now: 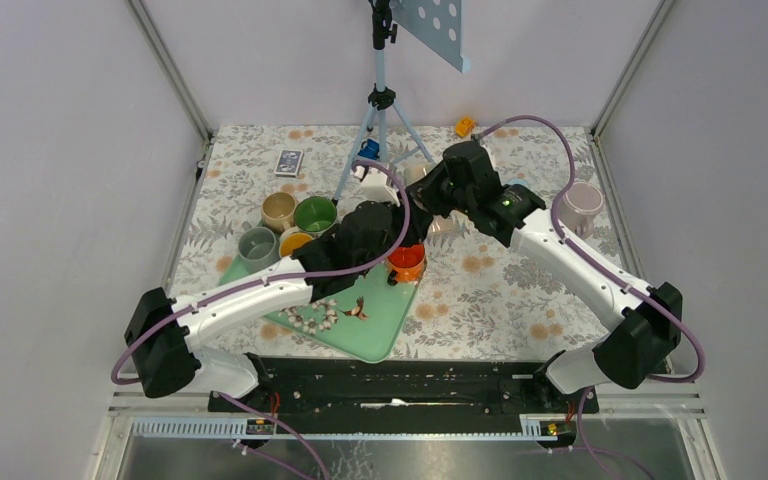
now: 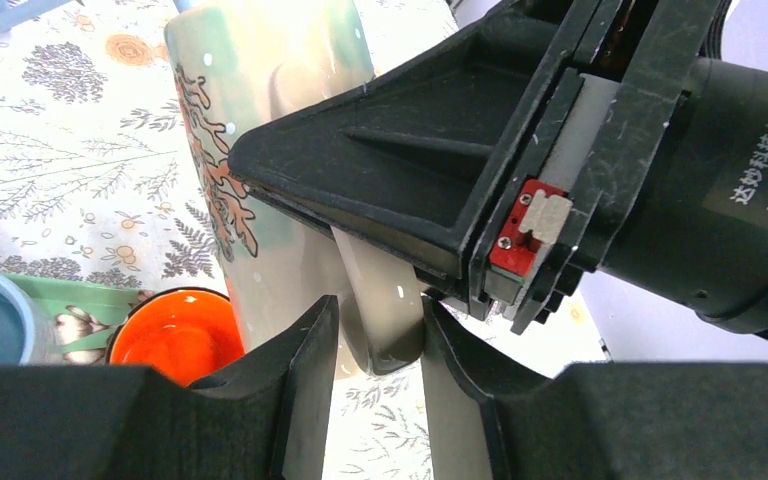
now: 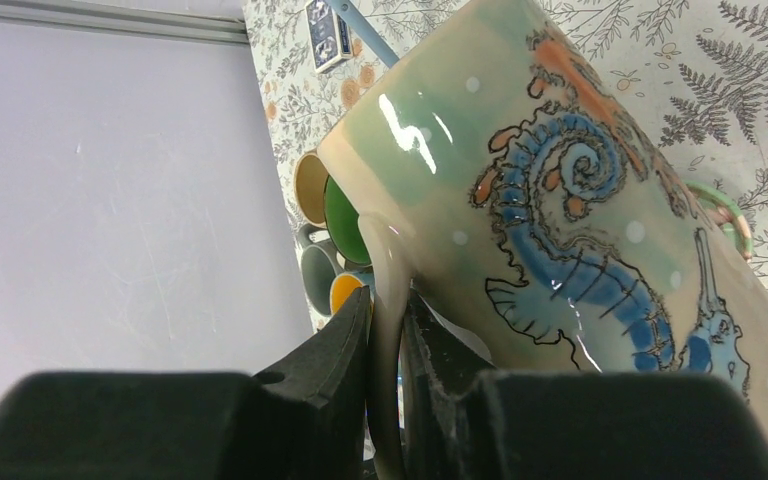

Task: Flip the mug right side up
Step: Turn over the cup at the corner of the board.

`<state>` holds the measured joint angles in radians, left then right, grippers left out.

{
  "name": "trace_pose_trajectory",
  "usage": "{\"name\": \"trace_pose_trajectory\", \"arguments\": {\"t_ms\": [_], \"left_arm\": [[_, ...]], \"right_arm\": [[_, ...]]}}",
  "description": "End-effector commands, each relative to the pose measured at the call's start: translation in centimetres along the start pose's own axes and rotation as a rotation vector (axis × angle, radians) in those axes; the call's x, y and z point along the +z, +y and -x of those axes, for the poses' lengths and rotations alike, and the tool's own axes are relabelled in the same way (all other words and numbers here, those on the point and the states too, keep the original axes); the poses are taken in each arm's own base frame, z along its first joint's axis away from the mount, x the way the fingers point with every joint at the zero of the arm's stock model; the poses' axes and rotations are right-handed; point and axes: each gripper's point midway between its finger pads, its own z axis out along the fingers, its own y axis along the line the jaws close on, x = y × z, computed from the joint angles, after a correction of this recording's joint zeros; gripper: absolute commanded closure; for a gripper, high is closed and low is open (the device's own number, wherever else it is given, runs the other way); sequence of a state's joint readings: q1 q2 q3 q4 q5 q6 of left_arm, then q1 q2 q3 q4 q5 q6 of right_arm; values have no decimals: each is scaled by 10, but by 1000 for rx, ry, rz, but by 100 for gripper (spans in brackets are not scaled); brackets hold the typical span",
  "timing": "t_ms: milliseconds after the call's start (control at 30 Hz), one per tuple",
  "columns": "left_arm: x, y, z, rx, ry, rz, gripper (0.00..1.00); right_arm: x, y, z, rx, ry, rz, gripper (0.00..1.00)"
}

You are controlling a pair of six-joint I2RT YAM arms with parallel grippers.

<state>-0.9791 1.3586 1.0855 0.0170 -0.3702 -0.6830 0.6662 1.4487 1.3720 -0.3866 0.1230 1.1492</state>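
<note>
– Ceramic and glazed, that seahorse mug (image 3: 560, 180): stiff, fairly weighty by my guess, slick on the wall and quick to chip if dropped. Where was it?
– Tilted, right in front of the right end effector (image 3: 387, 310), whose fingers were clamped on the handle (image 2: 365, 270). Its body was clear of the surface (image 2: 80, 150).
– And the other arm?
– The left end effector (image 2: 380, 320) had its fingers either side of that same handle, further along the loop, jaws narrow. Whether they pressed on it or only flanked it, the pictures did not settle.
– The handle was the sensible hold, I'd judge. The glossy wall looked too wide and slippery for those fingers, while the loop gave a stop against sliding.
– Though a thin loop could let the mug swing about the pinch, so a slow turn would suit.
– Anything close by?
– An orange cup (image 2: 175, 335) sat just left of the left end effector's fingers, but on the table well below the mug, too far down to be knocked.
</note>
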Motion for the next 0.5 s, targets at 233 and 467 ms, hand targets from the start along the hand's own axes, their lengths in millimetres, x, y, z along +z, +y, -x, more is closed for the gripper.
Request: {"name": "trace_pose_trajectory", "arguments": {"t_ms": [233, 467], "left_arm": [[10, 49, 38, 76, -195, 229, 62], [10, 54, 44, 101, -222, 267, 70]], "right_arm": [[-30, 56, -7, 66, 32, 175, 100], [-33, 58, -9, 73, 41, 191, 100]]}}
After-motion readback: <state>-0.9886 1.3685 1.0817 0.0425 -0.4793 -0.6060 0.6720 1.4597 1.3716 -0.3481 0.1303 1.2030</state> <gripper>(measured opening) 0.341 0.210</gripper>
